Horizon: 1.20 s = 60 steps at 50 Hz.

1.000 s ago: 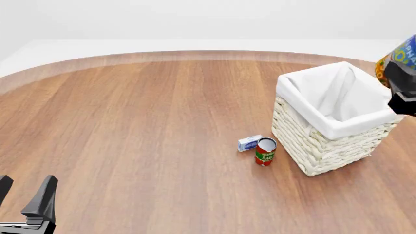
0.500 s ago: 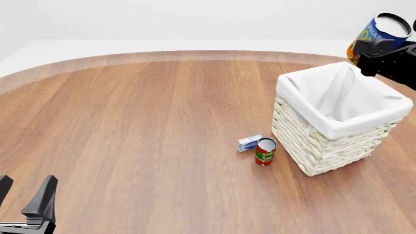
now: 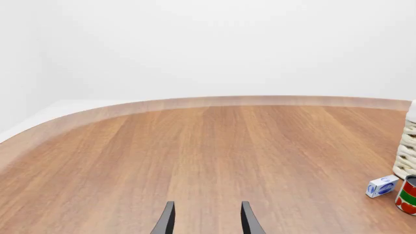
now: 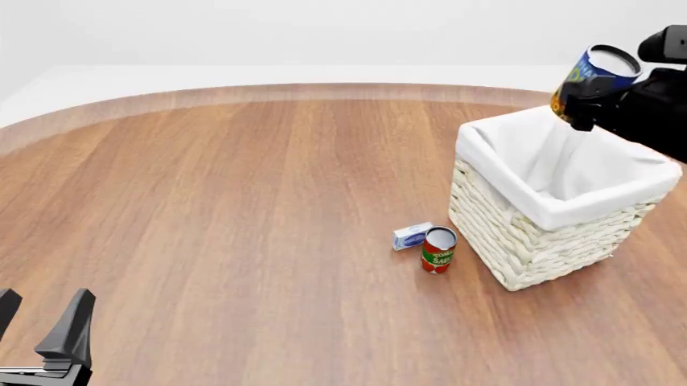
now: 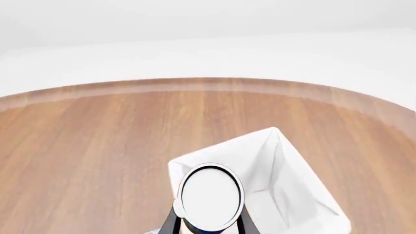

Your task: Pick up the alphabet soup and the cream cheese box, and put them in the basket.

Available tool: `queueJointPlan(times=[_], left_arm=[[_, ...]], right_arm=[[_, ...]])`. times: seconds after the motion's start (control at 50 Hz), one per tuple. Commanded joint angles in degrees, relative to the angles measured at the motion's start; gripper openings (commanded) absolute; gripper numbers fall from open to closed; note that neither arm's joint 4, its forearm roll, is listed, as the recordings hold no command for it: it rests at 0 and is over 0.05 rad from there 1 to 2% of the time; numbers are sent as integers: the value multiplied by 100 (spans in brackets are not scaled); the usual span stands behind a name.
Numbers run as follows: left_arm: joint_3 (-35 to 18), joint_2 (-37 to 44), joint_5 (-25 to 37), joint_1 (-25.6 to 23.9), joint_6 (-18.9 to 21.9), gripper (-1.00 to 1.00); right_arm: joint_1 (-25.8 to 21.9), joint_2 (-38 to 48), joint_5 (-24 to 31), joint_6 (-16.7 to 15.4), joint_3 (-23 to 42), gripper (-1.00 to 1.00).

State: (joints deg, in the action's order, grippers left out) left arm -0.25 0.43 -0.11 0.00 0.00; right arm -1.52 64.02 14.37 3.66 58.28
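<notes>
Evidently the right gripper clasps the alphabet soup tilted above the basket, ready for dropping; the left gripper idles near-left, parted, empty.

Front view: high up, on the near side, looking forward and down over the whole table. Left wrist view: low, near the wood, facing far and right. Right wrist view: high, looking down into the basket. Shared by all three: the basket.
</notes>
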Motion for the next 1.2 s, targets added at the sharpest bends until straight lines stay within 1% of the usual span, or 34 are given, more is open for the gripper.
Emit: queueJointPlan(times=[0.02,0.36,1.2], left_arm=[[0,0,0,0,0,100],[0,0,0,0,0,100],[0,0,0,0,0,100]], right_arm=[[72,278,-68,139,79,-100],[208,840,-333,135,121,-100],[393,1435,-781,37,-143,-100]])
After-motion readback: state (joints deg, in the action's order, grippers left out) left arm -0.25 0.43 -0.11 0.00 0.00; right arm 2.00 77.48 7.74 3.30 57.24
